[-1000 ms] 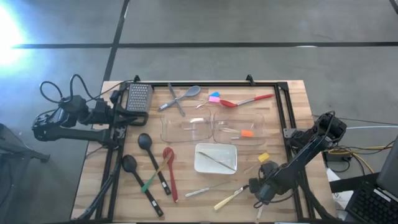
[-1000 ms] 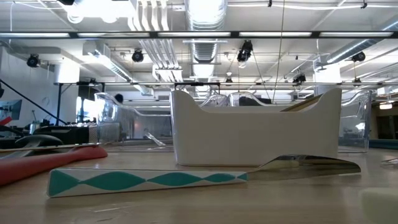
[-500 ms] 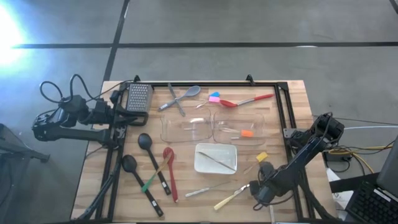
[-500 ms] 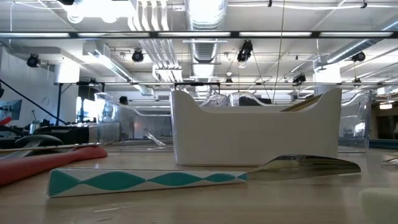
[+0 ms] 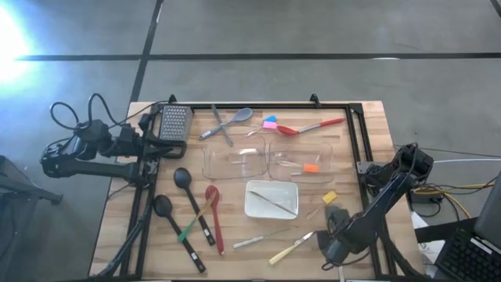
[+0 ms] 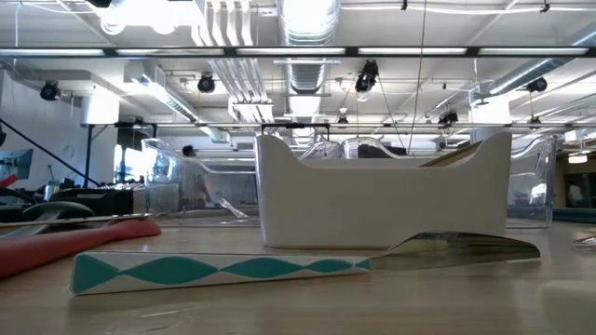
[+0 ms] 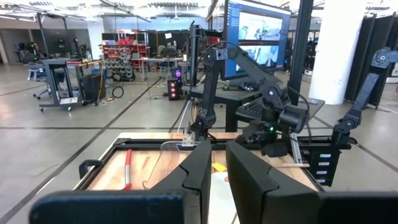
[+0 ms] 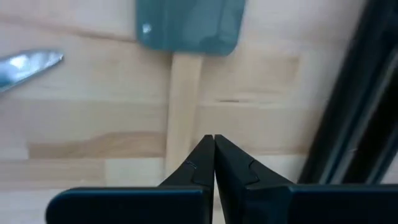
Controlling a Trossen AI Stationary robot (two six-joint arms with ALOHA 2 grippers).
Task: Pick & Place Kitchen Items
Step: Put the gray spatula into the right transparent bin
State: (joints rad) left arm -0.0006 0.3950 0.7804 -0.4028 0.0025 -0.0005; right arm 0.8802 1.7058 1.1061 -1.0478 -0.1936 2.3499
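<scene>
Both arms are dark black jointed metal, with looping black cables behind the left gripper (image 7: 214, 171) and two tapered matte-black fingers (image 8: 233, 165) on the right gripper (image 8: 214, 146).

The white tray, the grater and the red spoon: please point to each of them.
white tray (image 5: 252, 208): high view, on its left rim.
grater (image 5: 176, 122): high view, middle of its perforated face.
red spoon (image 5: 211, 193): high view, on its bowl.
</scene>
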